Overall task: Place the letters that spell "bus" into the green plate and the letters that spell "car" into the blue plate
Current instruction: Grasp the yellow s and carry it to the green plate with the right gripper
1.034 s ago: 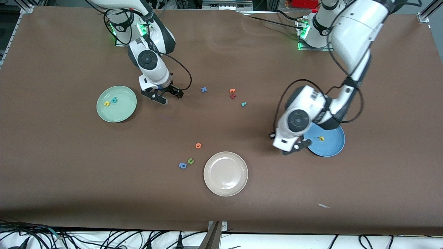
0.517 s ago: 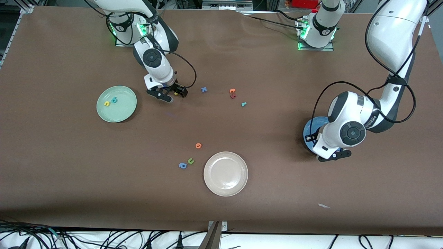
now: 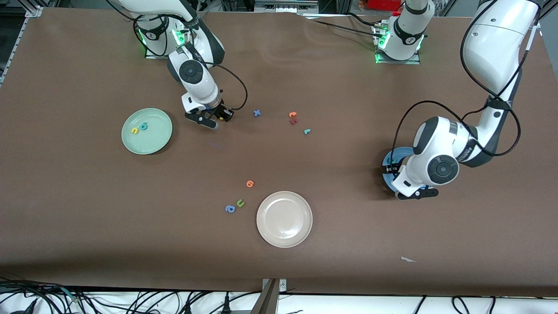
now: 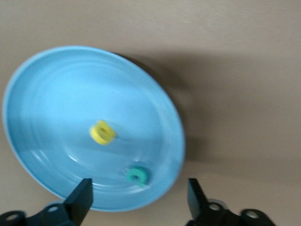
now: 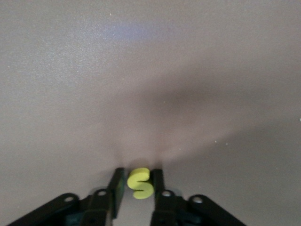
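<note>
Right wrist view: right gripper (image 5: 137,188) closing on yellow "s" (image 5: 140,182) at surface, beside green plate (image 3: 147,131). Foam light, soft, squashy; flat side faces suit grip. Left gripper (image 4: 140,200) spread wide, empty, over blue plate (image 4: 56,94).

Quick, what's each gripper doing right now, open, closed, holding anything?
Left gripper: open, holding nothing, over the blue plate.
Right gripper: closing on the yellow "s", down at the table beside the green plate.
</note>
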`<state>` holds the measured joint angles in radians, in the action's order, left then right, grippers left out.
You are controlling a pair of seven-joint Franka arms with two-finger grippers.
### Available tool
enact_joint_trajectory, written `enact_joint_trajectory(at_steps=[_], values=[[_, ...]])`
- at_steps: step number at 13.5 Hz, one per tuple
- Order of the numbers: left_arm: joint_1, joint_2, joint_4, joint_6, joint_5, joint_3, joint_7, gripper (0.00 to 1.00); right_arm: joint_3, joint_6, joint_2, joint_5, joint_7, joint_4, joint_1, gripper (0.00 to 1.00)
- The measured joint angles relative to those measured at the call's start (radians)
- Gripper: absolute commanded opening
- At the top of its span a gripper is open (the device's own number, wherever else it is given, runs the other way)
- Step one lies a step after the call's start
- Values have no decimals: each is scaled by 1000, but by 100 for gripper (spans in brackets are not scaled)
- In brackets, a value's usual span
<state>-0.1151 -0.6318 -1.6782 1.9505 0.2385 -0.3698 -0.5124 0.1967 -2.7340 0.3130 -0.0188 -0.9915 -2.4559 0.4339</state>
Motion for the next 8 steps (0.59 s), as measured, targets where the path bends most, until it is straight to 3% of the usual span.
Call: enact_joint_trajectory(at_steps=[1, 5, 8], values=[[6, -1, -1, 3, -3, -34, -71, 100, 0, 0, 0, 0, 1, 0, 0, 0], [31, -1, -99, 186, -6, -185, -418, 100, -7, 45, -9, 0, 6, 6, -2, 0], [69, -1, -221, 386, 44, -229, -661, 100, -82, 291, -90, 1, 95, 55, -5, 0]])
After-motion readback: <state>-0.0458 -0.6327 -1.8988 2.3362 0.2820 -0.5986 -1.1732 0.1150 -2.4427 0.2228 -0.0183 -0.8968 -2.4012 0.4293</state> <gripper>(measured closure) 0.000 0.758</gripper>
